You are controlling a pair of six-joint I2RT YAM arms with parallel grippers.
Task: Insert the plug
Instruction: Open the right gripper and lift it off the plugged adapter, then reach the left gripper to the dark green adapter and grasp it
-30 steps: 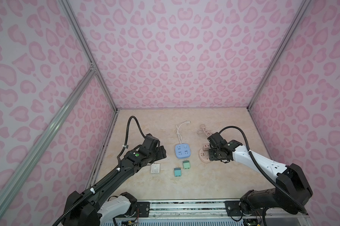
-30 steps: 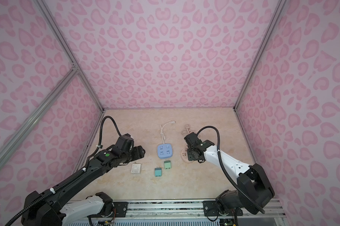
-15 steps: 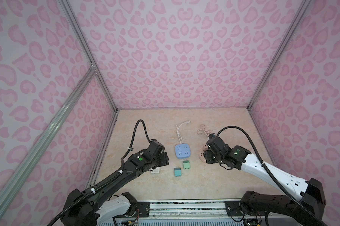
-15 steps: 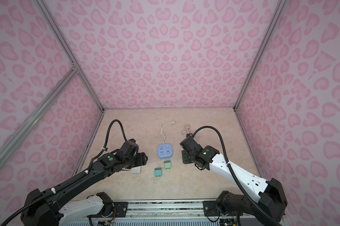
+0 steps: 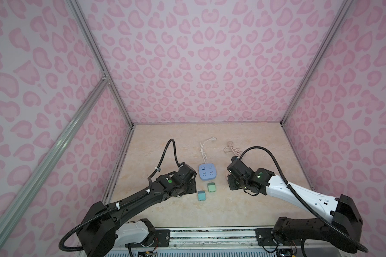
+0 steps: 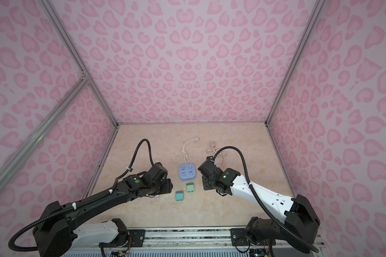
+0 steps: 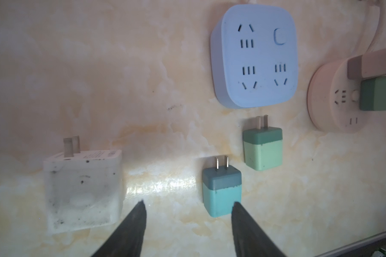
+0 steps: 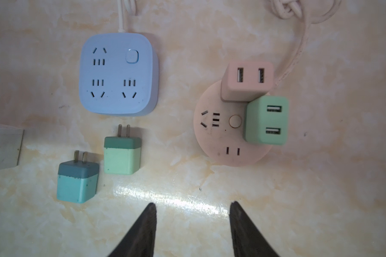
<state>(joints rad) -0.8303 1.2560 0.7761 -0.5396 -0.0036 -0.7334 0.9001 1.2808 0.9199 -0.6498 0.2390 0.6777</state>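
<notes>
A: Any writing legible?
B: Print on the white plug [image 7: 83, 189] is too fine. It lies flat near the blue socket block [image 7: 254, 55], opposite its cord [image 8: 120, 13].
A: Changes?
B: Left gripper [image 7: 188, 202] has sunk toward that plug, jaws spread, empty; right gripper [image 8: 192, 203] withdrew, likewise spread.

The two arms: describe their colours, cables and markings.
The left arm is black, with a white base link; the right arm has a white forearm and black wrist. Each carries a looped black corrugated cable and a round green dot near the wrist. The fingers are dark and taper to points.
</notes>
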